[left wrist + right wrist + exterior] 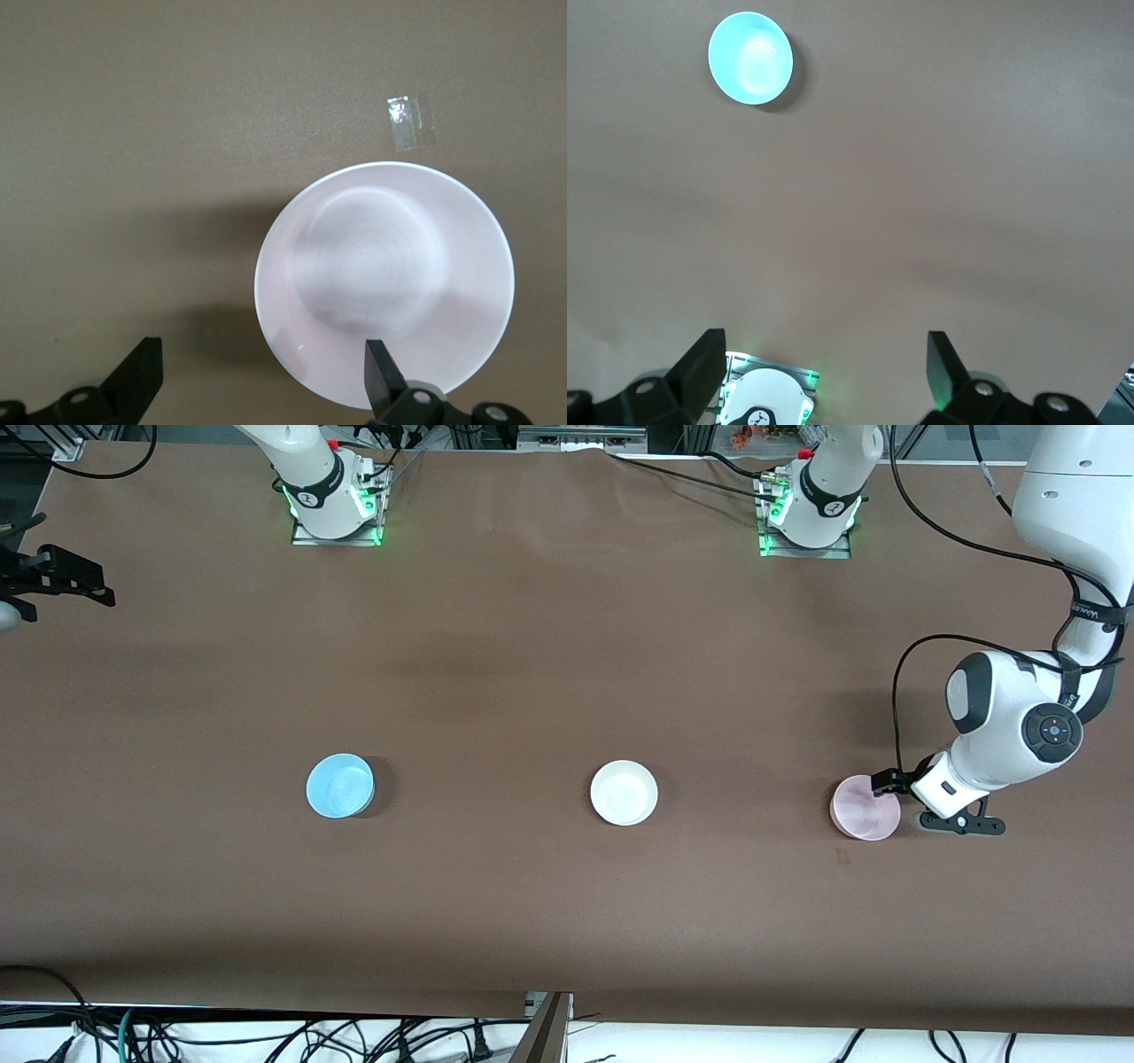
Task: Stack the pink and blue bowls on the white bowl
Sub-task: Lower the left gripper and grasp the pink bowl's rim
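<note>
Hovering low over the pink bowl (866,808), the left gripper (889,783) had its fingers spread wide and grasped nothing. In the left wrist view one fingertip (381,365) sat over the bowl's (384,282) inside near the rim, the other (142,370) over bare table (159,133) just outside it, so the rim lay between them. Contact with the bowl could not be told. A small scrap of clear tape (411,121) lay on the table near the pink bowl.

Pink bowl sat upright at the left arm's end of the table (549,646). White bowl (624,792) sat upright mid-table, well apart from the pink one. Blue bowl (340,786) sat upright toward the right arm's end, well apart from the white bowl. All three lay in a rough row, about equally near the front camera, none stacked.

The right gripper (53,580) waited in the air over the right arm's end of the table, fingers (700,359) released and wide apart, holding nothing. Its wrist view showed the blue bowl (750,57) well off on the table and the right arm's base (769,400) between the fingers.
</note>
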`<state>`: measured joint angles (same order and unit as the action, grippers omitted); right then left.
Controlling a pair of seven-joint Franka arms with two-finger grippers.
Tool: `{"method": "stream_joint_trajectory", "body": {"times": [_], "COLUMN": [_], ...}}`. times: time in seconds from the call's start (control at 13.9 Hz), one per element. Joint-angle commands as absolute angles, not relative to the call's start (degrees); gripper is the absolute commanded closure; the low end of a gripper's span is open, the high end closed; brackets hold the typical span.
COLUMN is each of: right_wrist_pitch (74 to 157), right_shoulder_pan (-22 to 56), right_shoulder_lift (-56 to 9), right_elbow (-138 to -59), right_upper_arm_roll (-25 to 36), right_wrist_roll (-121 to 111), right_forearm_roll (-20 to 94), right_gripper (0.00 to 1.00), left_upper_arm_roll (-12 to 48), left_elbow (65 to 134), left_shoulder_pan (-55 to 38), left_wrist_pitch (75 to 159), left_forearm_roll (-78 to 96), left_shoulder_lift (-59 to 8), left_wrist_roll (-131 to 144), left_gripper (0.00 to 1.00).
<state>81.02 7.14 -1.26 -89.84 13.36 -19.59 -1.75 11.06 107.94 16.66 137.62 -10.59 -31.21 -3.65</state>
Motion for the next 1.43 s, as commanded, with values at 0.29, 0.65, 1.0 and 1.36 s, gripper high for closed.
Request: {"method": "stream_joint_trajectory", "body": {"times": [0.29,0.65,1.0,1.36], "right_wrist_pitch": [85.4,85.5,83.9,88.2], "right_shoulder_pan": [7.1,6.9,6.9,7.5], "right_shoulder_lift": [-2.7,-4.0,-3.4,-9.3], "right_elbow": [-90.4,-90.4,-90.4,-90.4], "right_upper_arm_roll": [12.8,12.9,13.4,13.1], "right_wrist_roll": [-19.8,-19.9,-20.0,-20.2], "right_forearm_roll": [-0.9,-0.7,-1.6,-1.1], "right_gripper": [0.0,0.0,0.0,0.0], "left_upper_arm_roll": [11.6,11.6,11.8,11.9], "left_elbow": [111.6,111.5,111.3,111.1], "left_shoulder_pan": [17.5,17.8,18.3,18.3], "left_wrist_pitch": [141.8,141.9,141.9,141.9], "left_forearm_roll": [-11.1,-11.0,-11.0,-11.0], "left_shoulder_lift": [-30.5,-30.8,-31.0,-30.9], "left_wrist_roll": [-3.1,-3.0,-3.0,-3.0], "left_gripper": [0.13,0.41,0.68,1.0]}}
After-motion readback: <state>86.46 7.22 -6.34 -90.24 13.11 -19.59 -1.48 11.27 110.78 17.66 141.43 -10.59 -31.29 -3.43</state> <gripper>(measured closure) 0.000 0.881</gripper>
